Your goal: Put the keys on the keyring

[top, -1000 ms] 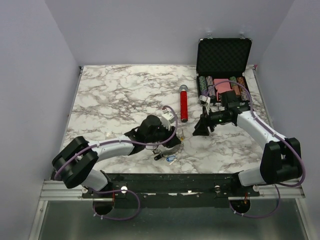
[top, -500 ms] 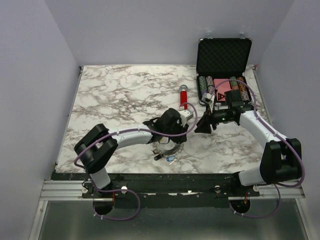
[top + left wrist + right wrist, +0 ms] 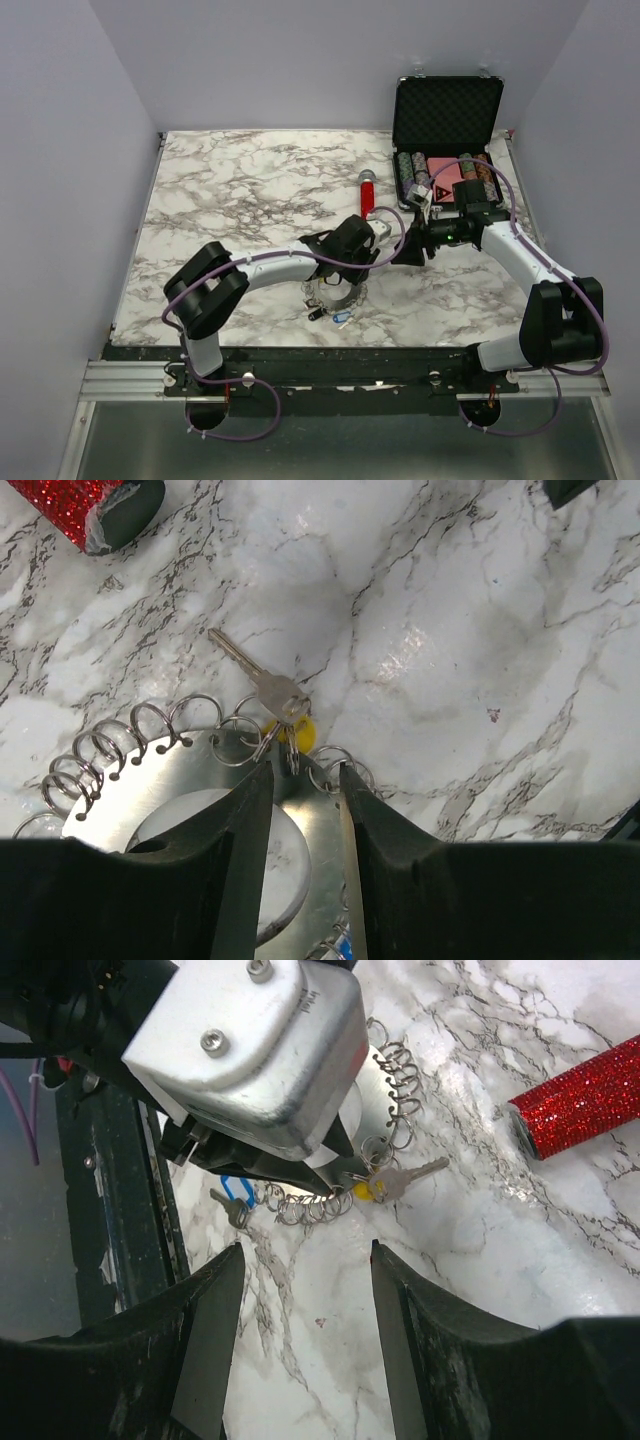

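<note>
**L gripper** (image 3: 303,772): wrist had swung toward 3 o'clock. Tips now sat over the 12 o'clock rim of the keyring (image 3: 190,780). Jaws narrowed a little but were part-open, gripping nothing.
**R gripper** (image 3: 305,1260): part-open, empty, had eased back toward 1 o'clock.
**Yellow-head key** (image 3: 280,695): appeared hooked on a rim loop, shank lying on the table (image 3: 480,630).
**Blue key** (image 3: 341,318): loose at the ring's 6 o'clock.
**Assessment**: prob. one key on; L placed to steady the ring.

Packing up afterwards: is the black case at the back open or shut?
Open. The case has its lid standing upright with the foam lining facing forward, and the rows of poker chips in its base are exposed.
</note>
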{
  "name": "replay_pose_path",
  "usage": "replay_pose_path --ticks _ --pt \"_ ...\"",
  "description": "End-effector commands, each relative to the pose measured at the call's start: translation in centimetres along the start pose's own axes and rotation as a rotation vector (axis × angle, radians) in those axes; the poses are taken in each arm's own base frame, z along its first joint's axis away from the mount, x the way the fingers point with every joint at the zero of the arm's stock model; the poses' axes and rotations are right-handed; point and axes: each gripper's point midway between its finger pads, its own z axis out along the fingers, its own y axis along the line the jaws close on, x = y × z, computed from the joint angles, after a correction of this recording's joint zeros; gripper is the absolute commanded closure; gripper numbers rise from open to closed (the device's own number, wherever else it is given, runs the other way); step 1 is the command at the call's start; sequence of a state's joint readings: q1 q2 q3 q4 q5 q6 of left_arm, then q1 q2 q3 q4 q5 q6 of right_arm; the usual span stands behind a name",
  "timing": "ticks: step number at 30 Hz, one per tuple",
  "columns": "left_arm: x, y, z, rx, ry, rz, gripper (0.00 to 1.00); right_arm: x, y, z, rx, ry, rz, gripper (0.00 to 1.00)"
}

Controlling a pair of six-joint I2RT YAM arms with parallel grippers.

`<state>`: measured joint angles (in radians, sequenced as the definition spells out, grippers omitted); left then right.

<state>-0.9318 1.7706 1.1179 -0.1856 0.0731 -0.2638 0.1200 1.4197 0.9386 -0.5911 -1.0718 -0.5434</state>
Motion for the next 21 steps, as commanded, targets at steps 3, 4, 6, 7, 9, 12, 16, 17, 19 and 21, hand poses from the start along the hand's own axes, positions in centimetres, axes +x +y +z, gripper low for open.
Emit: replay_pose_path --ticks 3,4,6,7,9,12,16,17,19,21 --pt "0.2 0.5 1.0 -0.036 0.045 0.03 0.6 -0.4 0.3 -0.2 -0.019 -0.035 -0.027 0.38" --pt "0.4 0.6 1.3 -0.038 0.054 0.033 0.6 -0.4 0.3 -0.3 -0.019 -0.037 -0.026 0.38" --pt "0.2 0.6 1.4 -0.039 0.06 0.036 0.6 -0.5 0.3 -0.3 -0.02 -0.04 -0.027 0.38" --pt "0.3 0.7 1.5 -0.044 0.066 0.037 0.6 -0.5 0.4 -0.3 -0.023 -0.042 -0.028 0.38" --pt "0.2 0.7 1.7 -0.047 0.07 0.041 0.6 -0.5 0.4 -0.3 -0.026 -0.044 -0.027 0.38" --pt "0.2 0.9 1.9 -0.053 0.078 0.047 0.61 -0.5 0.4 -0.4 -0.026 -0.045 -0.025 0.38" --pt "0.5 1.1 2.1 -0.067 0.097 0.05 0.62 -0.6 0.4 -0.4 -0.028 -0.049 -0.023 0.38" --pt "0.6 1.2 2.1 -0.072 0.101 0.05 0.62 -0.6 0.5 -0.4 -0.03 -0.049 -0.025 0.38" --pt "0.5 1.3 2.1 -0.078 0.101 0.054 0.64 -0.6 0.5 -0.4 -0.031 -0.051 -0.023 0.38" --pt "0.7 1.4 2.1 -0.078 0.108 0.059 0.71 -0.7 0.5 -0.5 -0.033 -0.053 -0.023 0.38"
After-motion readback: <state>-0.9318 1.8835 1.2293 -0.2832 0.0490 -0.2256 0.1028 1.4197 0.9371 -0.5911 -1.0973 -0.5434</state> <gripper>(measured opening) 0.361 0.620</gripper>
